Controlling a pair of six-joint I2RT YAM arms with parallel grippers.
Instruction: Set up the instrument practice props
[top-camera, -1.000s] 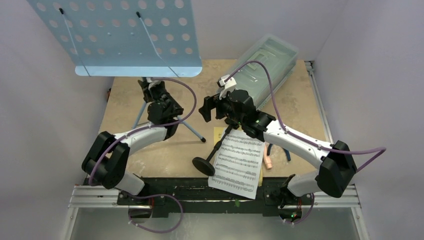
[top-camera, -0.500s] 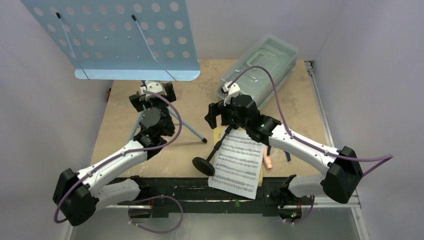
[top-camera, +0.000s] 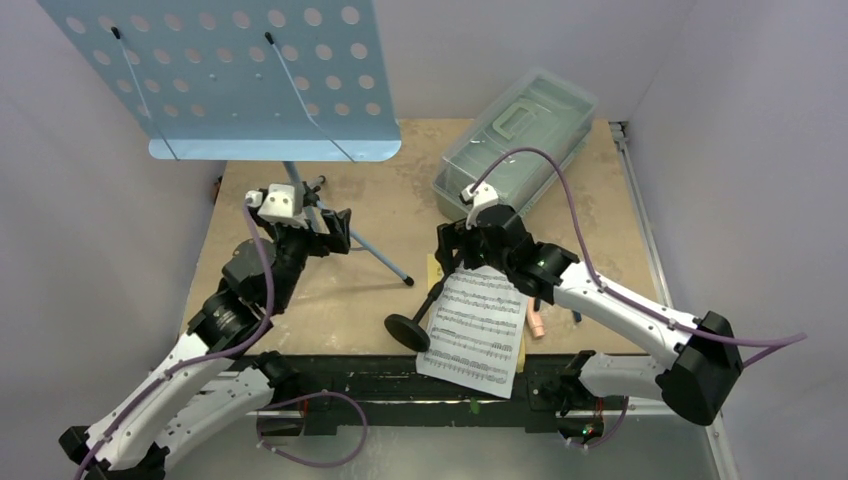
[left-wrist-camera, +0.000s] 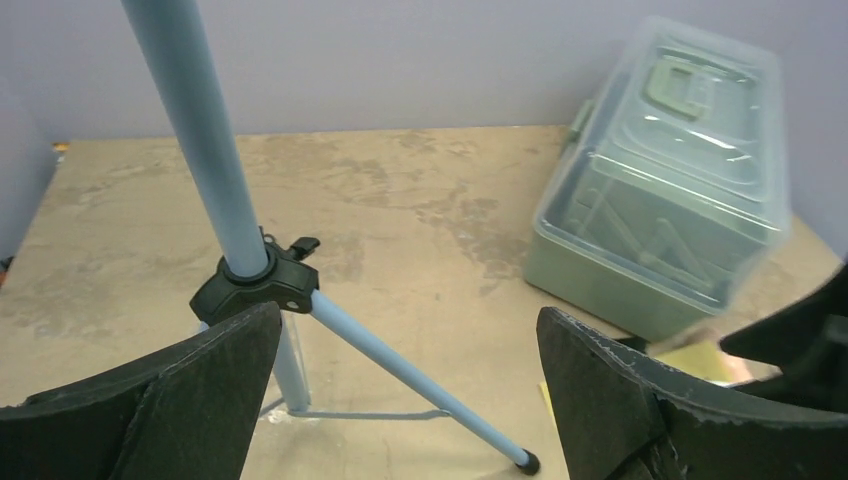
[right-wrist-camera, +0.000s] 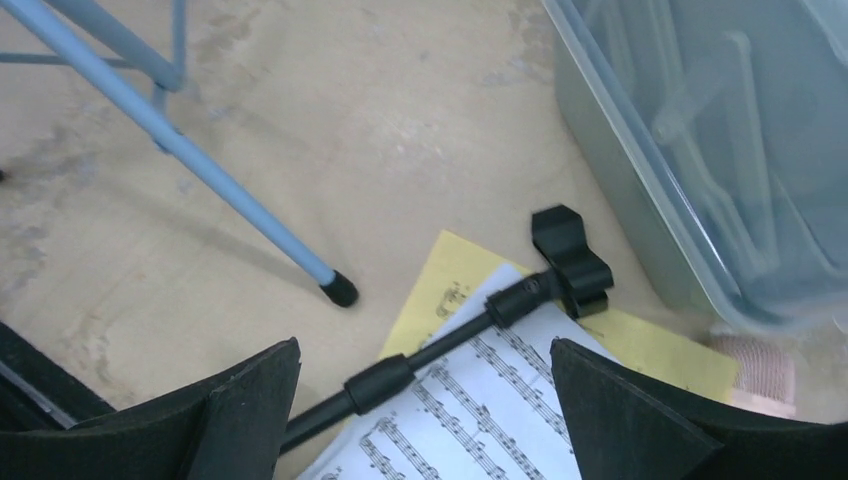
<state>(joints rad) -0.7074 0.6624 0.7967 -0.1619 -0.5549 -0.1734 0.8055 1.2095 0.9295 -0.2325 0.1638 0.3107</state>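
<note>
At table's front edge, sheets overhang w/ mic stand across.

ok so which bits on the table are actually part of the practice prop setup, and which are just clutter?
Part of the job:
- blue music stand
- music sheets
- black mic stand, lying down
- pink toy microphone

Just lying about:
- clear plastic box
- pliers, mostly hidden under the right arm

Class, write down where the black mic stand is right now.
In the top view the mic stand lies on its side, centre-front, across the left edge of the music sheets, just right of the blue tripod foot.
</note>
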